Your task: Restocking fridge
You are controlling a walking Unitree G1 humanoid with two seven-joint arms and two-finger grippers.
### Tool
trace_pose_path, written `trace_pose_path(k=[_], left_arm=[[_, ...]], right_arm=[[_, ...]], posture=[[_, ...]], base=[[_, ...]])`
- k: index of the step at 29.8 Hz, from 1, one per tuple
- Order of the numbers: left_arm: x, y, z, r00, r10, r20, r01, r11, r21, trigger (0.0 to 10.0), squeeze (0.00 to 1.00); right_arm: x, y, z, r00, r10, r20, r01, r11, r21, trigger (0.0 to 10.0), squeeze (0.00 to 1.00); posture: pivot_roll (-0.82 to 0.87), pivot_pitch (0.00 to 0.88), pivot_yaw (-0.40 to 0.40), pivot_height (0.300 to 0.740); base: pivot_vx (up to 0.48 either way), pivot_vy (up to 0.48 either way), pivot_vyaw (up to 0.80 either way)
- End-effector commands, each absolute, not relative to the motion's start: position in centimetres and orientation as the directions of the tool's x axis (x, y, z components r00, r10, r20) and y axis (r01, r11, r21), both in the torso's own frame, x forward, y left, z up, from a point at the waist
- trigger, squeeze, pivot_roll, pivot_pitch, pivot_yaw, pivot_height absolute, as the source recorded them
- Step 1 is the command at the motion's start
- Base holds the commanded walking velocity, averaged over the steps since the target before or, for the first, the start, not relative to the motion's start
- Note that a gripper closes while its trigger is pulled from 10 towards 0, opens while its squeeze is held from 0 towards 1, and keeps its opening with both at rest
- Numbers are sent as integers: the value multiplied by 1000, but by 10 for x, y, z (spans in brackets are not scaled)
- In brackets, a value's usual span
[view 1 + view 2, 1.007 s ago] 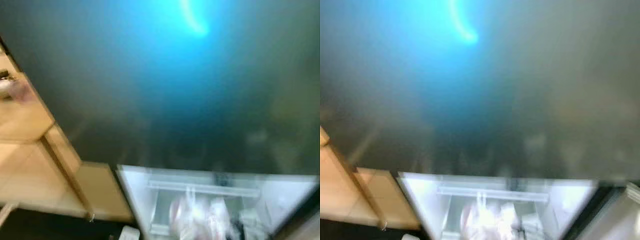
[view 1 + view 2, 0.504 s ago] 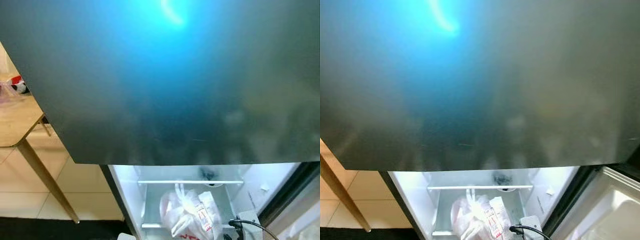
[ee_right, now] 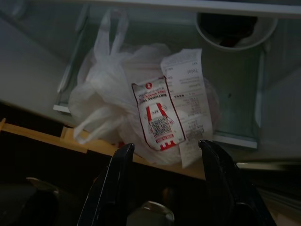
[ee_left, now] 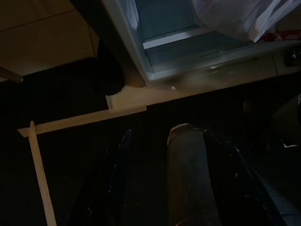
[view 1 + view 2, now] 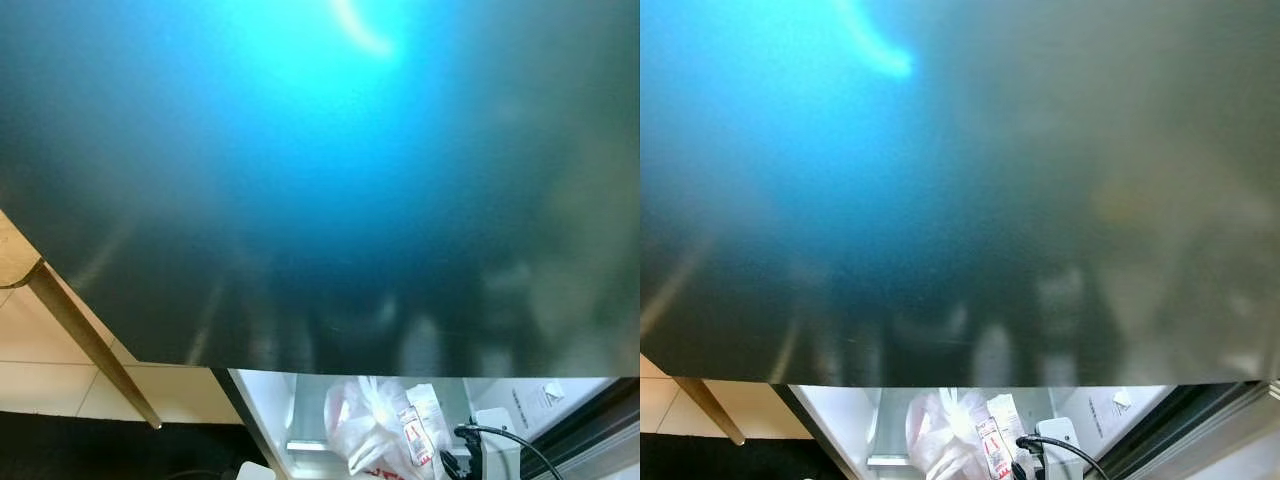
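A dark, glossy fridge door [image 5: 330, 180] takes up most of the head view, with a blue glare in the upper middle. Beneath its lower edge, at the bottom of the frame, the lit fridge compartment [image 5: 270, 400] stands open. A white plastic bag [image 3: 141, 117] with a printed label and a paper receipt on top lies on the glass shelf [image 3: 235, 89] inside, in the bottom centre of the head view.

The right claw [image 3: 162, 150] hangs just in front of the bag with its two black fingers spread and nothing between them. The left claw [image 4: 155, 141] points at the dark floor in front of the fridge; its view is dim, but the fingers appear to stand apart and empty.

The bag looks light, soft and slippery, and it will likely sag and shift when lifted. The knotted handles at its upper left in the right wrist view, or a gathered fold of film, seem the safest hold; the loose receipt would probably slide away.

A round white bowl [image 3: 233, 30] sits behind the bag, and a wooden leg [image 5: 90, 345] crosses the lower left.
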State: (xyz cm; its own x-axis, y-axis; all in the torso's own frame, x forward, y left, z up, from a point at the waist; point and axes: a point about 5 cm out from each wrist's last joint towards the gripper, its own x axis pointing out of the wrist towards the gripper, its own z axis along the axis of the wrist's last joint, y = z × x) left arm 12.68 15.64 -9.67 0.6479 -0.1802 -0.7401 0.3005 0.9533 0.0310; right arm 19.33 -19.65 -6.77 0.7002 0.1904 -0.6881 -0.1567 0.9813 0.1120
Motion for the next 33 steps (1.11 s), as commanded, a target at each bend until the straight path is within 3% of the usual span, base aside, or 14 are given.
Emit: trace_pose_path(k=[1,21,33], left_arm=[[104,161,-105,576,-176,-799,318,948,20,10000,0],[108,161,-104,578,-171,-798,322,946,31,10000,0],[111,161,-103,583,-173,-794,324,945,32,10000,0]], right_arm=[[191,-195,-68,704,196,-682,-155,980,122,10000,0],[201,-185,-63,703,274,-657,-228,961,158,10000,0],[213,-174,-56,713,340,-613,-290,939,184,10000,0]], posture=[[-64,91,32,720],[-61,94,31,647],[-60,94,32,632]], base=[[0,0,0],[0,0,0],[0,0,0]])
